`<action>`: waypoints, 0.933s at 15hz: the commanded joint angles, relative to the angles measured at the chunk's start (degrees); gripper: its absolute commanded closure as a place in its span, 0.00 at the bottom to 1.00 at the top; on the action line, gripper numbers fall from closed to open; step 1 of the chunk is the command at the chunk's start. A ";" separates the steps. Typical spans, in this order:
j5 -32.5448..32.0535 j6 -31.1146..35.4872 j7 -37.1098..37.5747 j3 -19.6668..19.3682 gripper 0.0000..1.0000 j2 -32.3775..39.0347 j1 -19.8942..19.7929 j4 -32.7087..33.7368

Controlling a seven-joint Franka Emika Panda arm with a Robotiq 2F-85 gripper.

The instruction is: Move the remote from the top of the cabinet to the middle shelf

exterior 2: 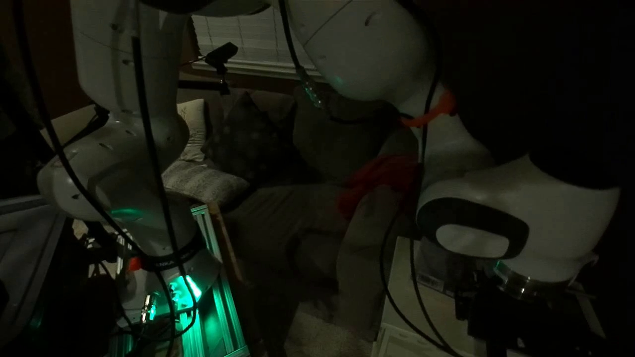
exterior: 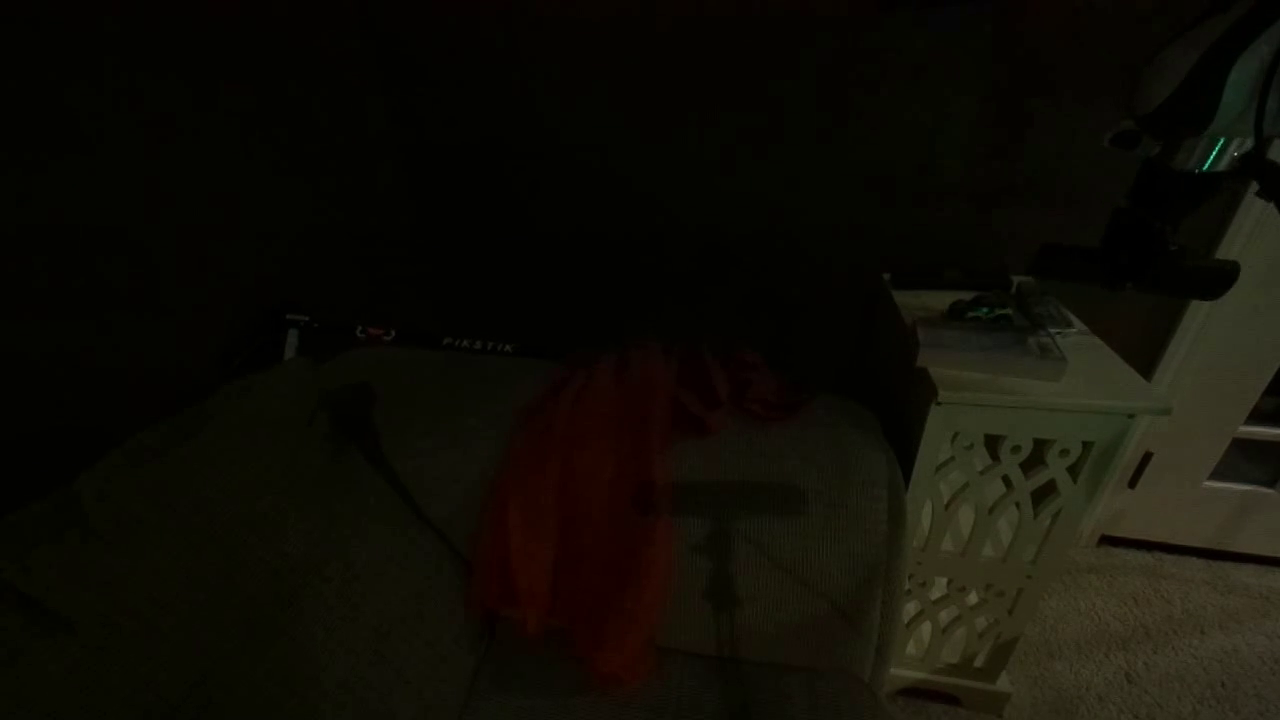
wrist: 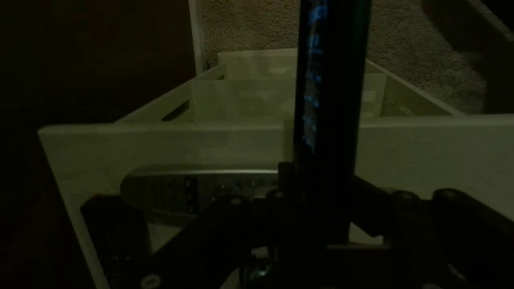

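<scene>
Jaws are closed on long blk remote (wrist: 332, 80) w/ blue glints, abv counter (wrist: 433, 156) of white cabinet (exterior: 962, 568), far end past counter edge in wrist view, open-fronted shelves (wrist: 241, 98) below & carpet (wrist: 249, 28) beyond.

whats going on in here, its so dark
A robot arm holds a dark remote in its pincer. That remote is up off the cabinet and not yet on the middle shelf. A silvery remote lies on top of the cabinet.
</scene>
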 commanded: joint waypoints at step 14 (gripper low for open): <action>-0.49 1.28 36.63 -1.59 0.93 20.37 -8.18 11.41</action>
